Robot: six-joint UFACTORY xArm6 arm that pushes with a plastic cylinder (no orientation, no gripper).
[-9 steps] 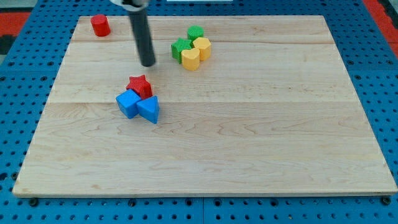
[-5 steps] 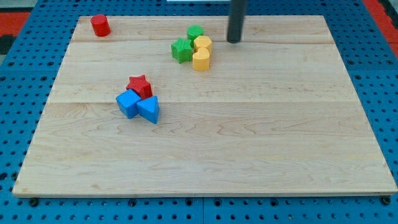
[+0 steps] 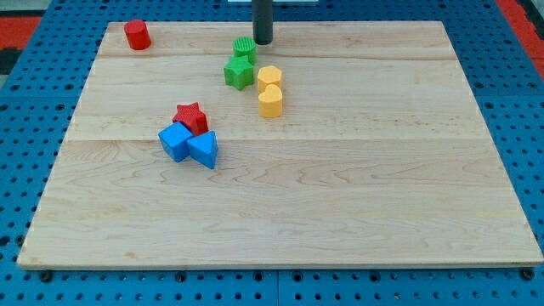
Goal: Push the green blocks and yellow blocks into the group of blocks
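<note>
My tip (image 3: 263,41) is near the view's top, just right of a green block (image 3: 245,48). A green star block (image 3: 240,72) lies right below that one. Two yellow blocks sit to their right: one (image 3: 269,77) above, one (image 3: 270,101) below, touching each other. The group lies left of the view's centre: a red star block (image 3: 190,116), a blue block (image 3: 175,142) and a blue triangular block (image 3: 204,150), all touching. My tip stands well above and to the right of the group.
A red cylinder block (image 3: 137,35) stands alone at the board's top left corner. The wooden board (image 3: 340,187) lies on a blue pegboard surface (image 3: 25,110).
My tip swept from left of the green and yellow blocks to their right, then back left to the top. The green blocks shifted left and the yellow blocks down.
</note>
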